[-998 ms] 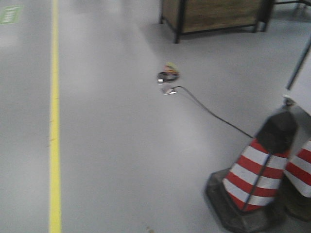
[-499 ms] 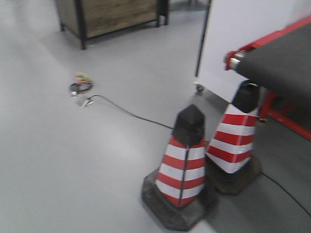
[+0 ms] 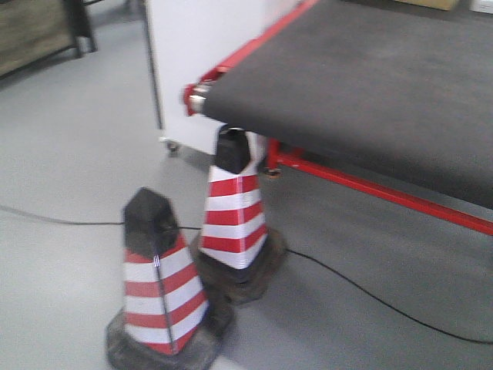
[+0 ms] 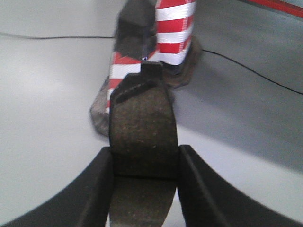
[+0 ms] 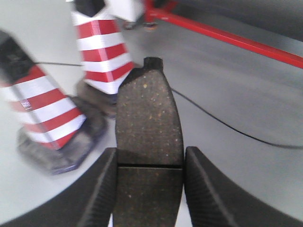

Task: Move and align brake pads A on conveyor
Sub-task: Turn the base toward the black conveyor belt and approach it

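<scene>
Left wrist-mounted view shows the left gripper (image 4: 145, 152) pinching one brake pad (image 4: 142, 123) upright at frame centre; the right gripper (image 5: 150, 153) clamps a second brake pad (image 5: 149, 113) likewise. The conveyor (image 3: 362, 85) fills the front view's upper right, behind two traffic cones (image 3: 231, 208). Both pads protrude far, so a jolt could tilt or drop them short of the belt.

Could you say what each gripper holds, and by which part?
Left gripper: one brake pad; right gripper: another brake pad; both pinched across the long side edges.

Brake pad (image 4: 143, 137) in left claw (image 4: 144, 189)
</scene>
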